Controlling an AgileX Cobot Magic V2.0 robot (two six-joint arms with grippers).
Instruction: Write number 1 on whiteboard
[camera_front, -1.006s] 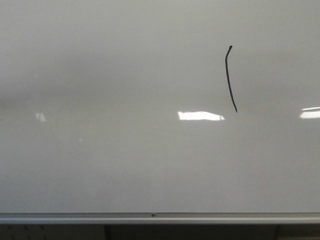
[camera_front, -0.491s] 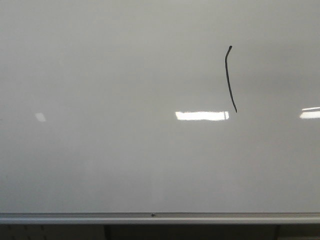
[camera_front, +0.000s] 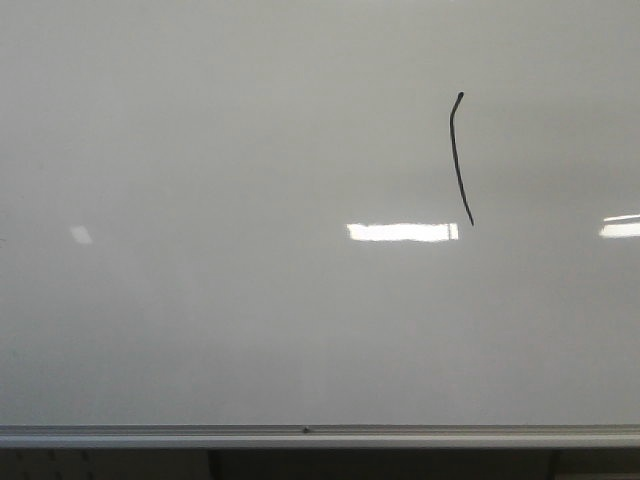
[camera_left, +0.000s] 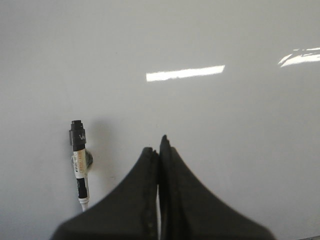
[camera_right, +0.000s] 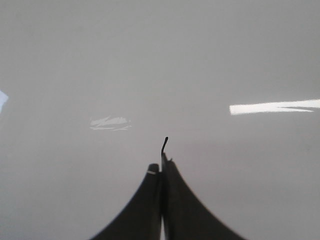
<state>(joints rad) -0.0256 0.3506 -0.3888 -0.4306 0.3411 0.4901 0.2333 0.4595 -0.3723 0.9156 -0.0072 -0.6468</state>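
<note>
The number 1 (camera_front: 459, 158), a thin black marker stroke, stands in the upper right of the front view on the large glossy pale grey-white whiteboard (camera_front: 220, 150). Its long axis runs near-vertical: the top bends slightly to the right, and the line then slants down to the lower right, ending in a fine point just beside a bright white rectangular light reflection (camera_front: 402, 232).

In the left wrist view, the left hand (camera_left: 159, 146) has its two dark fingers pressed together with nothing between them. Beside it, at the lower left of that frame, a white marker with a black cap (camera_left: 78, 162) lies against the board, cap pointing up the frame.

In the right wrist view, the right hand (camera_right: 161, 162) is likewise pressed together, and the top bend of the stroke shows just above its fingertips.

Along the bottom of the front view runs a silver aluminium rail (camera_front: 320, 436), with a dark strip beneath it. Smaller reflections glint at the left and far right.
</note>
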